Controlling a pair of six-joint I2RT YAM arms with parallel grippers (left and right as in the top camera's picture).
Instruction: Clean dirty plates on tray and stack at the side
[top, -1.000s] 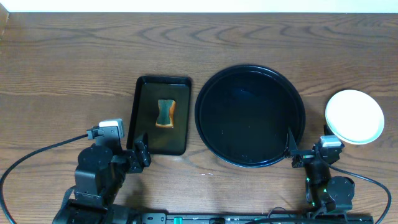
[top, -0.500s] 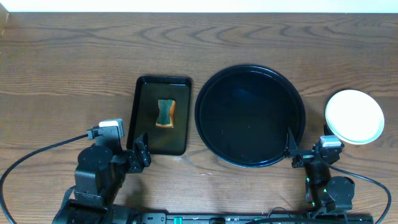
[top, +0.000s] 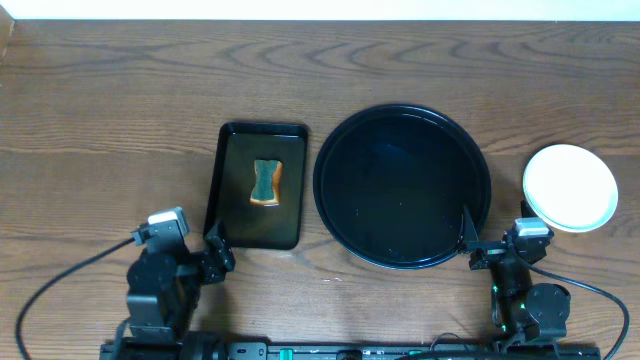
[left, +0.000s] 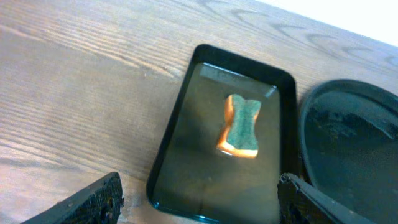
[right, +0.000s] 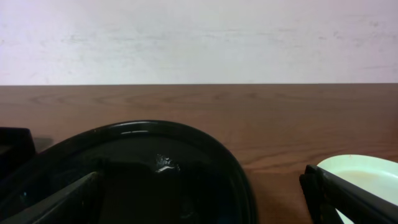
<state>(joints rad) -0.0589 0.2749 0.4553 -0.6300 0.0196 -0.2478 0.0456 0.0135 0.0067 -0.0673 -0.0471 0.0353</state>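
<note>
Low at the frame's bottom edge, the left end effector (left: 200, 186) gapes wide, empty, facing a sponge (left: 241, 126) in the rectangular tray (left: 180, 155); right end effector (right: 203, 177) likewise, but facing the round tray. Overhead alone shows the plates (top: 570, 187) whole, on the desk (top: 120, 120) right of the tray (top: 400, 190).

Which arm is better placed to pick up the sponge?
Left, probably. The left gripper sits open at the near edge of the small tray, facing the sponge. The right gripper is across the round tray, by the plates.
</note>
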